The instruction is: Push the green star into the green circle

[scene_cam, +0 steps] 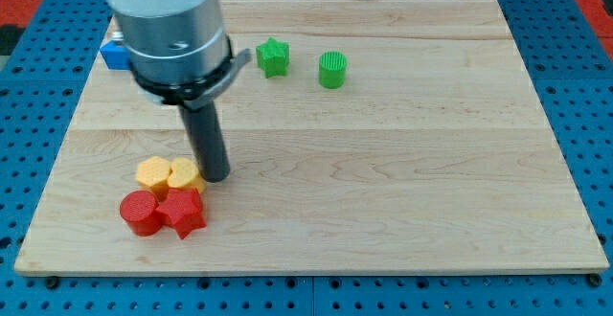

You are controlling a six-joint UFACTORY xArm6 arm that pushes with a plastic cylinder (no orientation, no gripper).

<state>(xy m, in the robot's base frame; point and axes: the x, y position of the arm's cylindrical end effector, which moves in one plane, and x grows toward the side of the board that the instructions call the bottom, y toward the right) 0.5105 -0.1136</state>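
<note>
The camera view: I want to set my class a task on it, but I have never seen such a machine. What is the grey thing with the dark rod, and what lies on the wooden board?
The grey cylinder is the end of a robot arm. It has no grasping end effector, only a dark rod whose lower end, my tip, slides on the wooden board and pushes blocks. Nothing is held. This is the only camera, looking down at the board at a slant. My tip stands just right of the two yellow blocks, above the red circle and the red star. Near the view's top lie the green star and, apart to its right, the green circle. A blue block peeks out behind the arm.
</note>
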